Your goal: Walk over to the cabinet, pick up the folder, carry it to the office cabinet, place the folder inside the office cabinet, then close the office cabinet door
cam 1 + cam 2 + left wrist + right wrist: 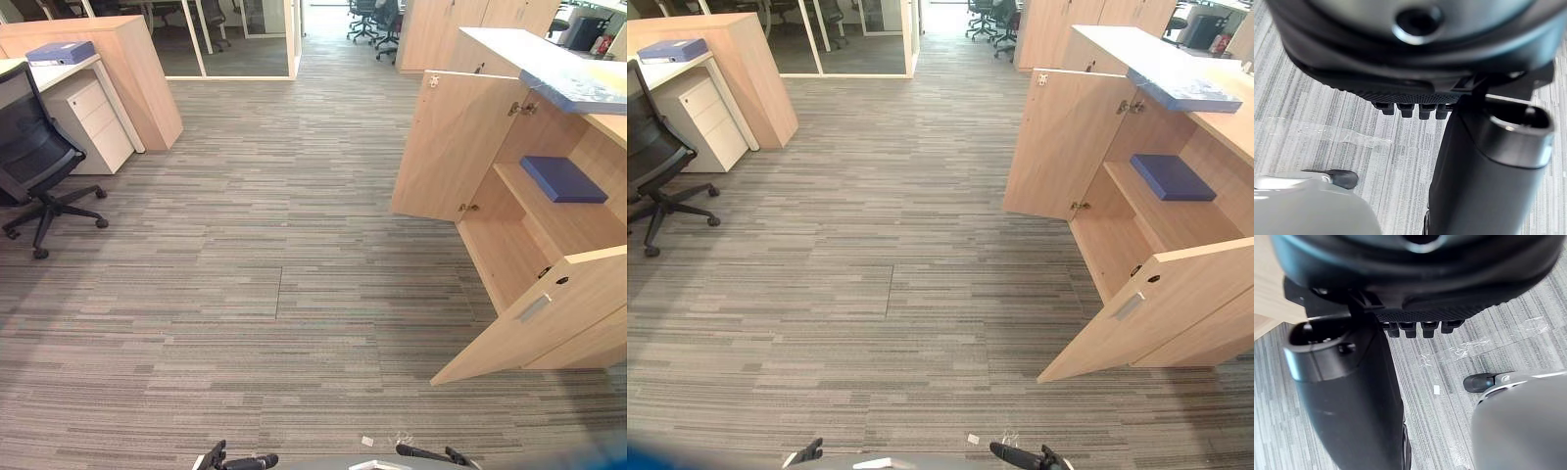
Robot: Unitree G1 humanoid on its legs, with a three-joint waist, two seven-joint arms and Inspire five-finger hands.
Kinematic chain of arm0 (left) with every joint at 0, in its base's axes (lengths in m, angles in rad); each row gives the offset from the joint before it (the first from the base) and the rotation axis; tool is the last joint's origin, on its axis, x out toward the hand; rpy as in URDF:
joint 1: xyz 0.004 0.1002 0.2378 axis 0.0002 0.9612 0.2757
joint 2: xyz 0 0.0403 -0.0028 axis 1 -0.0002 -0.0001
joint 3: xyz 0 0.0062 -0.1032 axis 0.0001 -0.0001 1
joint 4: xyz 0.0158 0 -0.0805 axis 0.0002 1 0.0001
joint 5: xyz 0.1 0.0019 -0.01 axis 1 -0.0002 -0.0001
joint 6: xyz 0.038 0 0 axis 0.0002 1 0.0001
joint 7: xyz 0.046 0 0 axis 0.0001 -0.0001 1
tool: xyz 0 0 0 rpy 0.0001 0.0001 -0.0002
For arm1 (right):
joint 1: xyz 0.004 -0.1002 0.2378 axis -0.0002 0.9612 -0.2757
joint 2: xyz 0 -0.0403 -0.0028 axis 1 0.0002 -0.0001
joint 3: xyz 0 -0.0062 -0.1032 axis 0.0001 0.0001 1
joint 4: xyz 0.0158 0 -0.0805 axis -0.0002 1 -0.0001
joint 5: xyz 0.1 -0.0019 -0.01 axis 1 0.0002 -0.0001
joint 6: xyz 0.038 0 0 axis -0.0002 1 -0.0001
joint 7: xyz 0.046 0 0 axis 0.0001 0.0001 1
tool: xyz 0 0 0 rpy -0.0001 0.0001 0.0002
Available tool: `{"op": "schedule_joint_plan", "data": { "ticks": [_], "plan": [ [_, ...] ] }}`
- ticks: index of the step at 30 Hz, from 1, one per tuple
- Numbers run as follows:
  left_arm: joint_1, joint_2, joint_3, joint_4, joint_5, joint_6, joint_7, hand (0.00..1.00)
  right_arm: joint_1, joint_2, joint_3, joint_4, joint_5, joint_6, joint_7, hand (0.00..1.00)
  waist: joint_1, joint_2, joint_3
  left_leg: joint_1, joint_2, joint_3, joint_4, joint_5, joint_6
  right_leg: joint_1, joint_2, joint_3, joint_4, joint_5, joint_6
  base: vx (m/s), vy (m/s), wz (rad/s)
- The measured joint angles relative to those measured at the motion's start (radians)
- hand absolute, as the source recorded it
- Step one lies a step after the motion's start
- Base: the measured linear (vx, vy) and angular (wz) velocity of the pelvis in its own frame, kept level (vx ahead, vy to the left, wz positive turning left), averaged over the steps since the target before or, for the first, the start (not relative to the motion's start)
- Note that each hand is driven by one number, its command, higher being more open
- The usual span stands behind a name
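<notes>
Flat, dark-blue rectangular folder (562,179) lying on shelf (578,220) inside light-wood office cabinet (453,147), right of frame, both doors standing open. Grey striped carpet (274,294) covering floor. Hanging above it: left hand (1410,73) and right hand (1420,289), fingers (1406,110) resting side by side, relaxed, gripping nothing.

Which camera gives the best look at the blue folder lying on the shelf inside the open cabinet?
The right eye view: the folder lies whole on the shelf, well clear of the picture's edge. The left eye view shows it whole too, nearer the edge. Both wrist views face the carpet.
</notes>
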Motion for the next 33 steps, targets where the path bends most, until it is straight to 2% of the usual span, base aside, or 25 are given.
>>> {"op": "schedule_joint_plan", "data": {
  "ticks": [4,12,18,28,30,31,33],
  "plan": [
    [-0.003,-0.001,0.0,0.0,-0.016,-0.008,-0.003,1.0,-0.03,0.044,-0.008,0.0,0.004,-0.001,0.002,1.0,0.001,-0.002,0.005,0.003,0.0,-0.001,-0.001,0.0,0.0,0.002,0.0,-0.01,0.0,-0.001,0.007,-0.01,-0.003,0.01],
    [-0.002,-0.001,0.002,0.0,-0.015,-0.011,-0.002,1.0,-0.042,0.05,-0.008,0.002,0.001,0.0,0.012,1.0,0.002,-0.005,0.016,0.019,-0.002,-0.002,-0.022,0.014,-0.007,0.01,-0.002,-0.019,0.0,-0.001,0.007,-0.03,-0.005,0.01],
    [-0.004,-0.001,0.009,-0.002,0.062,-0.019,0.027,1.0,-0.043,0.054,-0.009,0.002,0.002,0.0,0.004,1.0,0.001,-0.012,0.025,0.024,-0.003,-0.004,-0.036,0.028,0.006,0.01,-0.003,-0.03,0.0,-0.001,0.007,-0.04,-0.013,0.02],
    [-0.004,0.003,0.008,-0.003,0.063,-0.024,0.047,1.0,-0.045,0.055,-0.009,0.001,0.008,-0.006,-0.006,1.0,0.001,-0.021,0.033,0.02,-0.004,-0.002,-0.042,0.029,0.008,0.0,-0.004,-0.039,-0.001,-0.001,0.006,-0.01,-0.002,0.0],
    [-0.015,0.011,0.008,-0.003,0.063,-0.029,0.048,1.0,-0.049,0.059,-0.008,0.001,0.008,-0.01,-0.006,1.0,0.0,-0.031,0.052,-0.009,-0.006,-0.001,0.016,0.005,-0.019,0.001,-0.009,-0.039,0.0,-0.001,0.005,0.0,-0.004,0.03],
    [-0.028,0.016,0.008,-0.007,0.063,-0.03,0.051,1.0,-0.06,0.06,-0.008,0.002,0.008,-0.011,-0.006,1.0,0.001,-0.036,0.075,-0.059,-0.004,0.003,0.125,-0.041,-0.033,0.002,-0.01,-0.041,0.003,-0.003,0.001,-0.05,0.003,0.06],
    [-0.037,0.016,0.009,-0.02,0.063,-0.03,0.058,1.0,-0.078,0.054,-0.008,0.002,0.017,-0.011,-0.008,1.0,0.001,-0.024,0.122,-0.14,0.02,0.029,0.349,-0.118,-0.074,0.016,0.001,-0.042,0.019,-0.021,-0.043,-0.07,0.009,0.02]
  ]
}}
